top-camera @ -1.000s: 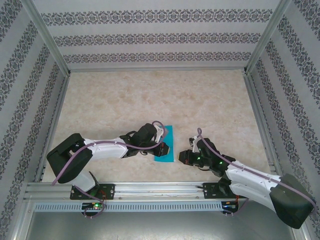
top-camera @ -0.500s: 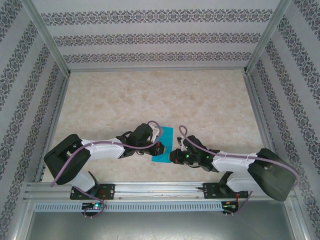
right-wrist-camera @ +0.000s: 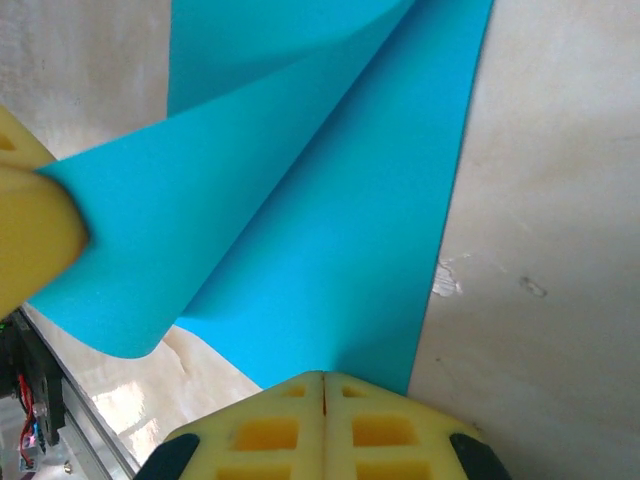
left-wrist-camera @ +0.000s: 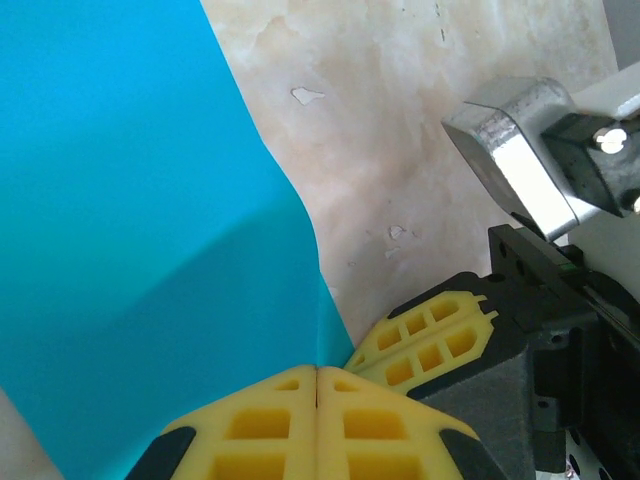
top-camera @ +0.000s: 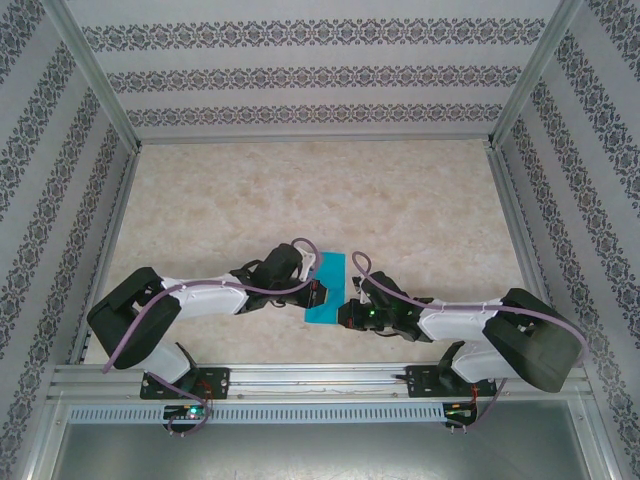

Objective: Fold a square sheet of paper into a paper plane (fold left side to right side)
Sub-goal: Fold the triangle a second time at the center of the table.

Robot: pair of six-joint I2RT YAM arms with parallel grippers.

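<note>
Occlusion first: from the top cam the left gripper [top-camera: 323,294] and right gripper [top-camera: 343,312] crowd over the square sheet of paper [top-camera: 333,272]. I get only a narrow turquoise strip of it btwn them, and its left edge is hidden under the left gripper. The left wrist cam cuts the sheet off at top, left and bottom; the right wrist cam cuts it off at the top. I can't make out any crease line from above.

The sheet lies on the table [top-camera: 420,210] near the front edge, roughly midway btwn the arm bases. The visible strip's long axis runs near-to-far, w/ the far end leaning a bit right. On the right wrist cam it's two layers: the lower one flat on the table, the upper flap curled up over it, not pressed down.

The left gripper is clenched, pads meeting w/ no gap. The raised flap's corner runs into that seam, so it's pinching the sheet. The right gripper is clenched tight too, tips at the lower layer's near edge. I can't tell if paper is btwn its pads or just under them. The two grippers sit just beside each other.
</note>
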